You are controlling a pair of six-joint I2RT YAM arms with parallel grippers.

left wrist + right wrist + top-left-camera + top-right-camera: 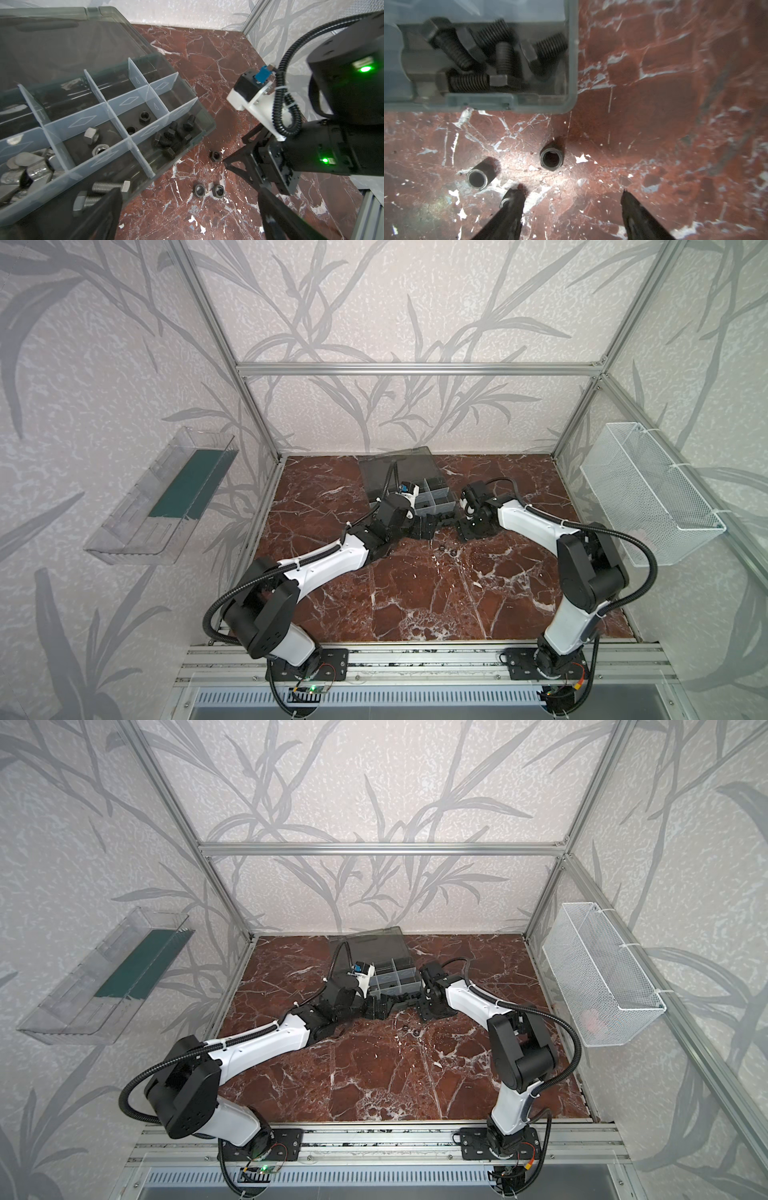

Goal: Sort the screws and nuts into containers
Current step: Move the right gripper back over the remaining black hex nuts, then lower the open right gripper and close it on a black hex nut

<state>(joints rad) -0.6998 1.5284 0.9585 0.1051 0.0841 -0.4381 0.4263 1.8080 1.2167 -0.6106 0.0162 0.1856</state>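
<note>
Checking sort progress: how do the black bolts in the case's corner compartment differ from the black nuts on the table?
Shape: black bolts have threaded shanks and hex heads; black nuts are short hollow rings. Place: bolts piled, touching, inside the case; nuts apart on the table, outside it. Both black.

Three nuts (200, 189) lie on the table (415, 593) just before the organizer case (572, 52).

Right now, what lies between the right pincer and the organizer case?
A black nut and a second nut on marble, in the right wrist view.
</note>
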